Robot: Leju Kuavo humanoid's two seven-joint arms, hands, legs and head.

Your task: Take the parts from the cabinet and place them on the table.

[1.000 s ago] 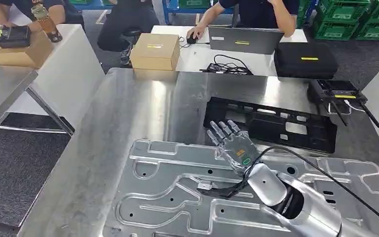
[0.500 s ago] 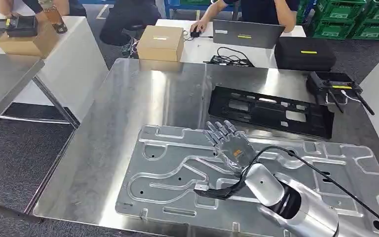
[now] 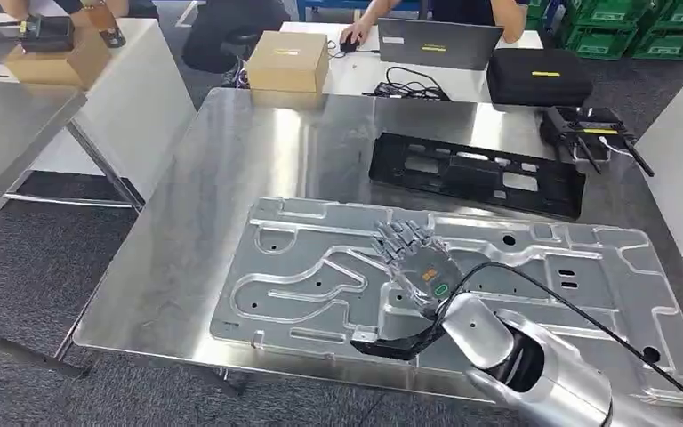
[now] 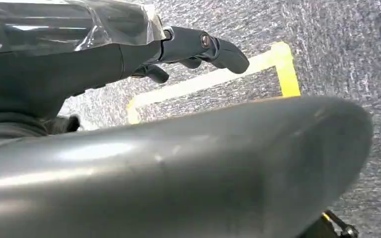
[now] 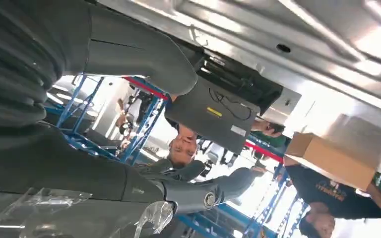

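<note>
The right hand point(image 3: 420, 263) lies over the middle of the large silver metal panel point(image 3: 320, 276), its fingers point(image 3: 397, 238) stretched out and a little apart, pointing to the far side; it grasps nothing, and whether the palm touches the panel I cannot tell. This panel lies flat on the near part of the steel table point(image 3: 231, 169), and its near edge is close to the near edge of the table. Behind it, on the far right part of the table, lies the black plastic frame point(image 3: 476, 174), apart from the panel. A black controller with antennas point(image 3: 587, 129) rests at the far right corner. Beyond the table there is a cardboard box point(image 3: 286, 62), a laptop point(image 3: 436, 43) and a black case point(image 3: 534, 78), with a person sitting at the laptop. The left hand point(image 4: 198, 47) is over grey carpet with a yellow tape line point(image 4: 218, 79); its fingers are partly bent with nothing between them.
</note>
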